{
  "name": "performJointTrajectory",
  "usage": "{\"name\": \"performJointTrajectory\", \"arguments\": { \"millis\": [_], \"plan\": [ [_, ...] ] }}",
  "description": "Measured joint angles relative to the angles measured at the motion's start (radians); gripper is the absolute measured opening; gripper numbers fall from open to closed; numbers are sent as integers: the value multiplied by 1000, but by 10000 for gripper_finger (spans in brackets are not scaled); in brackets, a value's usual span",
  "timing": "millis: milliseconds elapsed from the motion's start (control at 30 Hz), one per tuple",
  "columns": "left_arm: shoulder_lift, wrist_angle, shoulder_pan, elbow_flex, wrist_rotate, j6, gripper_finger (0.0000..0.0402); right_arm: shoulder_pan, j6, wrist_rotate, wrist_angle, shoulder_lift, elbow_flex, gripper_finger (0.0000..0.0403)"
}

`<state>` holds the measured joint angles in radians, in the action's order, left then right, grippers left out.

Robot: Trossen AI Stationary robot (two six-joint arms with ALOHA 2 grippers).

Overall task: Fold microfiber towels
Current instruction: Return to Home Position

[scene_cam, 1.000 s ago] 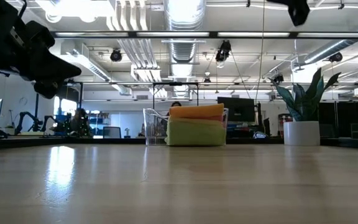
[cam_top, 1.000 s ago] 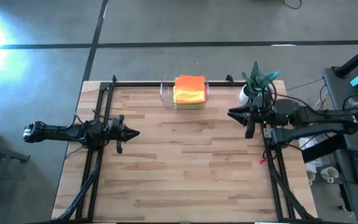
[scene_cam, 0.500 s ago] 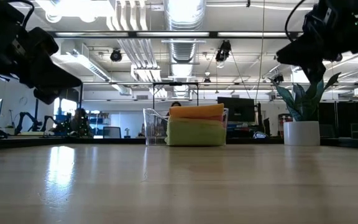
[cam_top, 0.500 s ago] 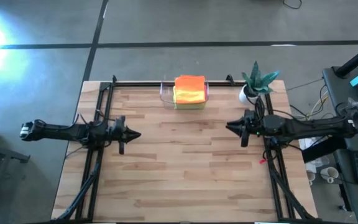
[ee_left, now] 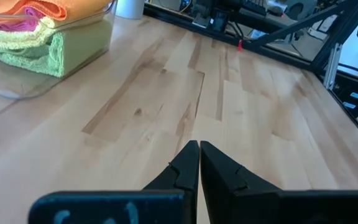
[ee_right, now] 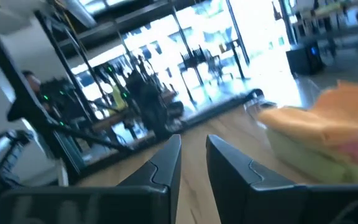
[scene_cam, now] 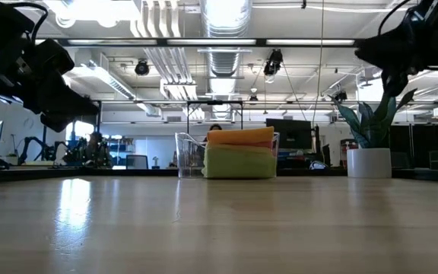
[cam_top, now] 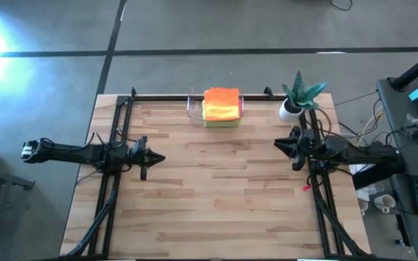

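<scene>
**Right arm draws back as folded towels sit stacked in bin**

Compared with half a second ago, the right gripper (cam_top: pixel 276 143) has pulled back toward its own side of the table (cam_top: pixel 216 203). In the low view it now hangs farther out to the side (scene_cam: pixel 360 52). A second ago it was angled closer to the potted plant (cam_top: pixel 294 100). The left gripper (cam_top: pixel 161 157) has barely moved, sinking only a little. The stack of microfiber towels (cam_top: pixel 221 106) lies as it did before.

Seen from its own wrist, the left gripper (ee_left: pixel 199 144) is clenched, its two dark fingers (ee_left: pixel 182 168) pressed together with only a hairline between them. It grasps nothing and hangs clear above the bare boards. The right gripper (ee_right: pixel 193 140) is released, with a narrow gap between its fingers (ee_right: pixel 166 163). It is also empty and touches nothing.

The towels rest folded in the clear bin (cam_top: pixel 191 109), well apart from both grippers. The bin stands off to one side of the line between them, at the table's far edge. The left wrist view shows the orange towel (ee_left: pixel 42 6) on top, the pink towel (ee_left: pixel 11 26) under it and a lime green towel (ee_left: pixel 36 48) lower still. The right wrist view catches the same pile off to one side of the fingers, orange (ee_right: pixel 316 118) over green (ee_right: pixel 300 149). The potted plant stands near the right gripper, on the same side of it as the bin.
</scene>
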<state>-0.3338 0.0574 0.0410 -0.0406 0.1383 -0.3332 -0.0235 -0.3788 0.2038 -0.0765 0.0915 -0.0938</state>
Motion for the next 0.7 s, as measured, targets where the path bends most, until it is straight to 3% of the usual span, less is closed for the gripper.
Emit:
{"name": "performJointTrajectory", "arguments": {
  "millis": [167, 700],
  "plan": [
    [-15, -6, 0, 1, 0, 0, 0, 0, 35, 1, 106, -91, 1, 68],
    [-39, -70, 0, 7, 2, 0, 0, 0, 13, 0, 326, -73, -3, 68]
  ]
}}
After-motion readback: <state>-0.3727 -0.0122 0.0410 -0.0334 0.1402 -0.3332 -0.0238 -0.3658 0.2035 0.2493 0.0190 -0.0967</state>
